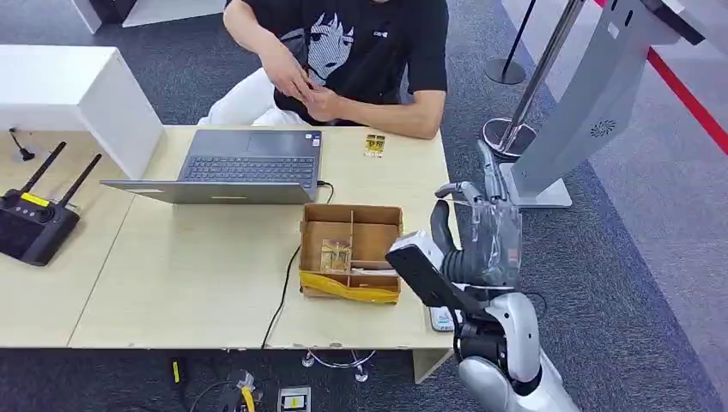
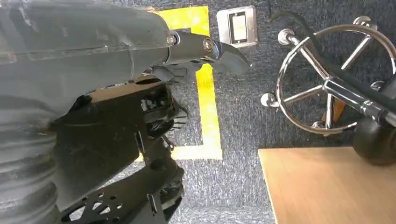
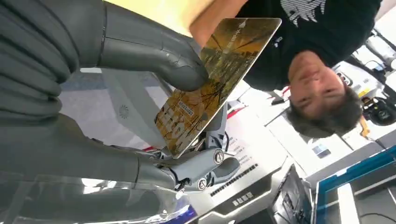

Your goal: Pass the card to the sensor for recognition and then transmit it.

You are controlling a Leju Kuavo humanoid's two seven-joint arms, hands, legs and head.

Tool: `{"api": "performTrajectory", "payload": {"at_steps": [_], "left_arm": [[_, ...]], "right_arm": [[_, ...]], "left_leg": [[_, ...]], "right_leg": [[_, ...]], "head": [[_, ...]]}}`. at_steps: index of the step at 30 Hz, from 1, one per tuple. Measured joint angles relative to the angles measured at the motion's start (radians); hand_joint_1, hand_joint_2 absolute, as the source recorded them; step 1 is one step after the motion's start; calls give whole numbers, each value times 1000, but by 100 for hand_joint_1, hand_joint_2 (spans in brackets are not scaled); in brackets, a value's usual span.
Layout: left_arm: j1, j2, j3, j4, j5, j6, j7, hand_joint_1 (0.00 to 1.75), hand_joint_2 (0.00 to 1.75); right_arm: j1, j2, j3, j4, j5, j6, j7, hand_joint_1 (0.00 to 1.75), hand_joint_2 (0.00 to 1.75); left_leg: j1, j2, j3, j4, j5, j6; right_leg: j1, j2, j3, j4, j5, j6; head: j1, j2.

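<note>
A yellow-gold printed card is pinched in my right hand, the thick thumb on its face and the darker fingers under its lower edge. In the head view that right hand is raised off the table's right edge, beside the cardboard box. A small white device, possibly the sensor, lies at the table's near right corner, partly hidden under my forearm. A second gold card lies on the table before the person. My left hand hangs low over the carpet and holds nothing.
A person in a black shirt sits across the table, hands together. An open laptop and a black controller are to the left. A white kiosk and a stanchion base stand at the right. Chair legs are near my left hand.
</note>
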Motion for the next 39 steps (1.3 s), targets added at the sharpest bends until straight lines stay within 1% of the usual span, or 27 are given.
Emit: {"api": "performTrajectory", "payload": {"at_steps": [5,10,14,18,26,31,39], "left_arm": [[2,1,0,3,3,0,-2,0,175],[13,3,0,3,24,13,-28,0,175],[26,6,0,3,45,27,-49,0,175],[37,10,0,2,68,42,-60,0,175],[53,18,-5,-10,108,72,-70,0,175],[59,24,-11,-18,125,80,-72,0,175],[70,36,-25,-32,154,92,-81,0,175]], "right_arm": [[36,-8,-15,-48,5,0,0,175,175],[78,-12,-29,-69,22,5,2,175,175],[111,-21,-39,-65,2,18,27,175,175],[122,-26,-46,-30,-54,1,41,175,175],[136,-41,-76,81,-214,-71,56,175,175],[142,-52,-90,116,-262,-98,53,175,175],[148,-63,-92,171,-301,-106,52,175,175]], "left_leg": [[0,0,0,0,0,0],[0,0,0,0,0,0],[0,0,0,0,0,0],[0,0,0,0,0,0],[0,0,0,0,0,0],[0,0,0,0,0,0],[0,0,0,0,0,0]], "right_leg": [[0,0,0,0,0,0],[0,0,0,0,0,0],[0,0,0,0,0,0],[0,0,0,0,0,0],[0,0,0,0,0,0],[0,0,0,0,0,0],[0,0,0,0,0,0]], "head": [[0,0],[0,0],[0,0],[0,0],[0,0],[0,0],[0,0]]}}
